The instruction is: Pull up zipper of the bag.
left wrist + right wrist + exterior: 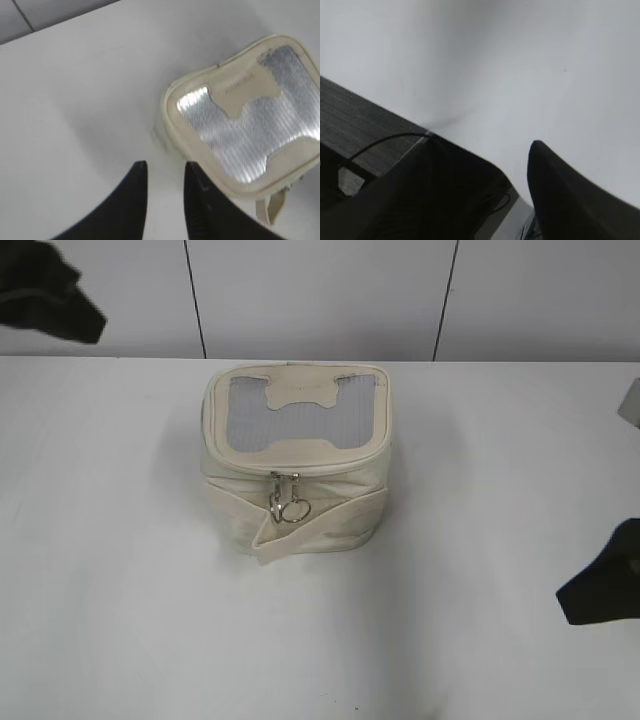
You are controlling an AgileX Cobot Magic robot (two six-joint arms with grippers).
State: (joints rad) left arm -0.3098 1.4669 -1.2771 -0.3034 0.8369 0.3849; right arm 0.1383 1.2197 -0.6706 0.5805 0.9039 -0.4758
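Exterior view: small boxy cream fabric bag (297, 465) stands mid white table (100, 570), silver zipper slider w/ round ring pull (287, 502) hanging at its front. Left wrist view: left gripper (165, 169) hovers high up, well clear of bag, fingers narrowly apart, holding nothing. Right wrist view: right gripper (515, 165) over bare table near edge, fingers apart, empty.

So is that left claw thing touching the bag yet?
Apart. The left wrist view shows the left gripper with white table visible between its tips and the bag.
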